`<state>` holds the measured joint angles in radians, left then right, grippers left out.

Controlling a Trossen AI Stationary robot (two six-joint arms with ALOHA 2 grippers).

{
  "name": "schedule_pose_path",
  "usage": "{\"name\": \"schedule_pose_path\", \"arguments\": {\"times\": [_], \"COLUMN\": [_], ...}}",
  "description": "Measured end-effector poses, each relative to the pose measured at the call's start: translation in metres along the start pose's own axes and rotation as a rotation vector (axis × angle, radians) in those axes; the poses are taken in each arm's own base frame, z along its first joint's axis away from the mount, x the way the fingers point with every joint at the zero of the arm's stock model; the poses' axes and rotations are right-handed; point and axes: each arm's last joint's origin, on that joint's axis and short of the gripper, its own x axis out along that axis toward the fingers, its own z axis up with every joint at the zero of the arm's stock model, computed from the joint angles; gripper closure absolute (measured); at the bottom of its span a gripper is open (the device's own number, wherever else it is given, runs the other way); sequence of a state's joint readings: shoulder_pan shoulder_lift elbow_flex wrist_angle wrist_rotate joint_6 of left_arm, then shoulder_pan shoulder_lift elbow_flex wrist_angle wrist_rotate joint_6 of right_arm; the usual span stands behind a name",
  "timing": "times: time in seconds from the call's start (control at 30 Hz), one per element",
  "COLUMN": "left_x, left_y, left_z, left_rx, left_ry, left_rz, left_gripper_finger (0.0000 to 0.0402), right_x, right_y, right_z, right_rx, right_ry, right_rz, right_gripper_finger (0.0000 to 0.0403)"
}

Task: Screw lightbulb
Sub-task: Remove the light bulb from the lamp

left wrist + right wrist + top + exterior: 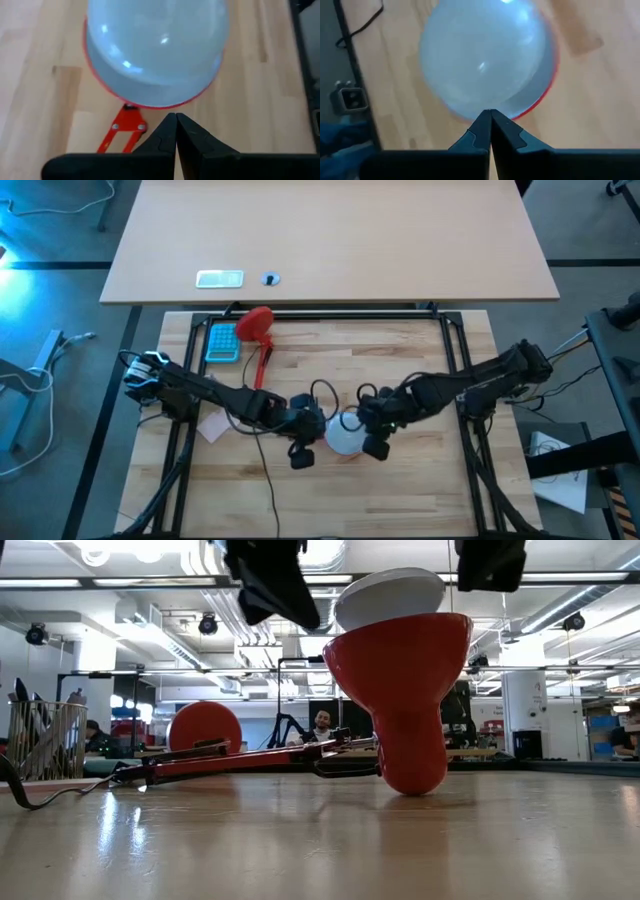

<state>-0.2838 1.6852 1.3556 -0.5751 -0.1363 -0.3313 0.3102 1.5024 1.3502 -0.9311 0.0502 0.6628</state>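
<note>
A red lamp shade [405,690] stands on its narrow rounded end on the wooden table, mouth up. The lightbulb's white dome [390,595] sits tilted in the mouth and rises above the rim; its screw base is hidden inside the shade. From above, the lightbulb [345,435] lies between both grippers. My left gripper [175,120] is shut, just left of and above the shade [270,580]. My right gripper [490,116] is shut too, up and to the right of the shade [490,565]. Neither shows contact with the lightbulb or the shade.
The lamp's red jointed arm [250,755] runs along the table to its round red base [255,323] at the far left. A blue object [222,342], a pale card [212,425] and a black cable [262,470] lie on the left half. A wire basket [45,745] stands far left.
</note>
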Motion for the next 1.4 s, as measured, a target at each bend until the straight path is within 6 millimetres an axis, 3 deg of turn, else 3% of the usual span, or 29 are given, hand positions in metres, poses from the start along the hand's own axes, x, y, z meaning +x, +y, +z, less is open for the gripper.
{"name": "schedule_pose_path", "arguments": {"times": [0.17,0.33,0.53,0.7,0.93,1.1,1.27,1.4], "left_x": [0.006,0.014,0.010,0.000,0.001,0.008,0.011,0.010], "left_y": [0.018,0.020,-0.001,-0.019,0.003,0.017,0.020,0.016], "left_z": [0.007,0.010,0.004,0.009,0.000,-0.006,-0.009,-0.010], "left_rx": [-0.087,-0.054,-0.007,0.035,0.049,0.046,0.069,0.056], "left_ry": [-0.029,-0.045,-0.024,-0.040,0.086,0.126,0.135,0.134], "left_rz": [0.038,0.029,-0.070,-0.167,-0.044,-0.010,-0.005,-0.012], "left_gripper_finger": [0.0401,0.0401,0.0401,0.0401,0.0402,0.0401,0.0401,0.0401], "right_x": [0.005,0.017,0.019,0.009,0.006,0.014,0.020,0.021], "right_y": [0.013,0.021,0.009,-0.001,0.013,0.026,0.034,0.029], "right_z": [-0.012,-0.010,-0.002,0.004,-0.008,-0.016,-0.021,-0.018], "right_rx": [0.053,0.049,0.057,0.076,0.090,0.089,-0.108,-0.239], "right_ry": [0.035,0.021,0.009,-0.032,0.000,0.024,0.030,0.023], "right_rz": [0.012,0.033,-0.015,-0.050,0.003,0.012,0.014,0.005], "right_gripper_finger": [0.0403,0.0403,0.0403,0.0403,0.0403,0.0403,0.0401,0.0367]}}
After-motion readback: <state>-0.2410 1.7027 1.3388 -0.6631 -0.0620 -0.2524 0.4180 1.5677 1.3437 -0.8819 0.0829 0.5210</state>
